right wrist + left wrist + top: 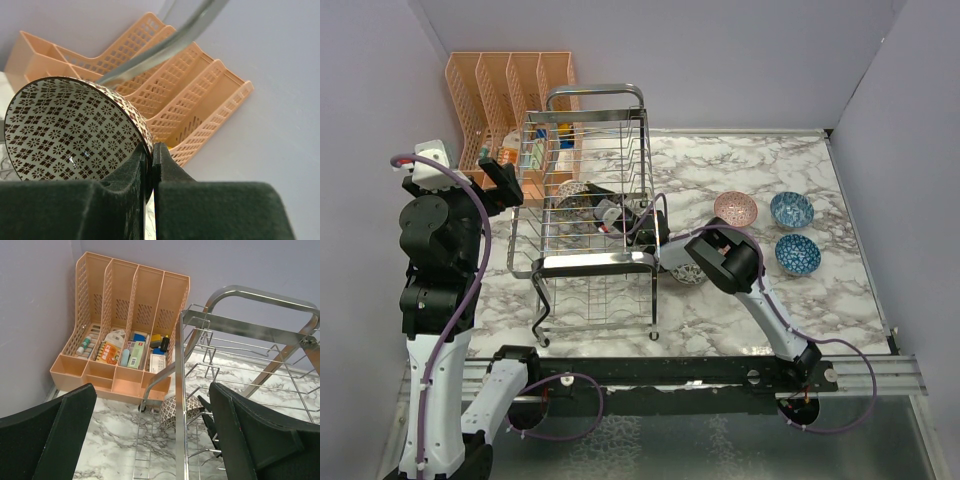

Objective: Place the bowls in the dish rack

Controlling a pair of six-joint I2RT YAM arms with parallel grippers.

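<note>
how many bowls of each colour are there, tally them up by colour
blue bowls: 2
pink bowl: 1
black-and-white bowl, gripped by the right pincer: 1
grey bowl, partly hidden: 1
total: 5

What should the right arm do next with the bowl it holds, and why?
Probably ease the black-and-white bowl down to seat it in the dish rack: the right fingers are shut on its rim, holding it on edge inside the rack, not visibly seated.
</note>
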